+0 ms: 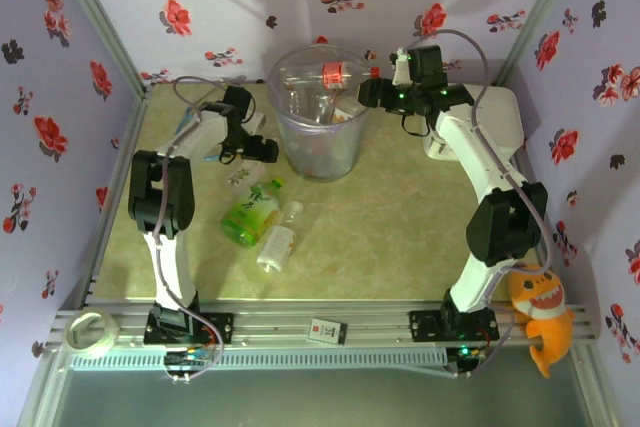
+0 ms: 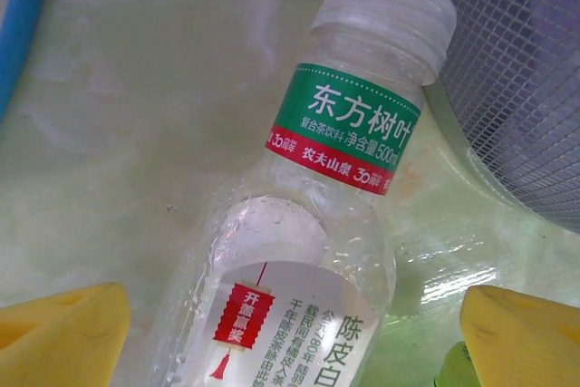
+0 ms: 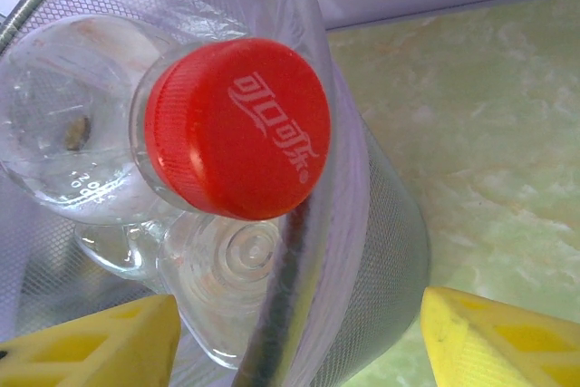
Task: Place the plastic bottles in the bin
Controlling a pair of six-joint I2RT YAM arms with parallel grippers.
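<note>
you are partway through the job, with two things going at once. the bin [image 1: 300,152] stands toward 12 o'clock on the bench [image 1: 400,237], and several plastic bottles lie inside it. the red-capped bottle [image 3: 237,129] lies across the bin's mouth. its cap leans over the rim at about 2 o'clock, just in front of your right gripper [image 3: 294,342]. that gripper is released: its yellow fingertips [image 3: 91,342] stand apart on either side of the rim and touch nothing you can see. i judge this bottle delivered but not settled. a nudge toward 9 o'clock may be needed if it hangs on the rim.

your left gripper [image 2: 290,342] is released too, jaws wide, poised astride the white-capped bottle [image 2: 299,224]. that bottle lies on the bench near the bin's wall, at about 8 o'clock from it. the next move calls for a descent and a close on the body below the neck label, then a lift high enough to pass the rim. round, smooth plastic looks likely to slip, so grip it square.

the green bottle [image 1: 250,212] and the clear bottle [image 1: 278,244] lie at 7 o'clock from the bin, not yet taken.

some things are hard to make out:
- how many bottles are in the bin, since they are clear and overlap
- whether the red-capped bottle rests on the rim or on the pile
- the white-capped bottle's lower half, which is cut off
- a blue tube [image 2: 23,15] at 10 o'clock in the left wrist view, which is cropped
</note>
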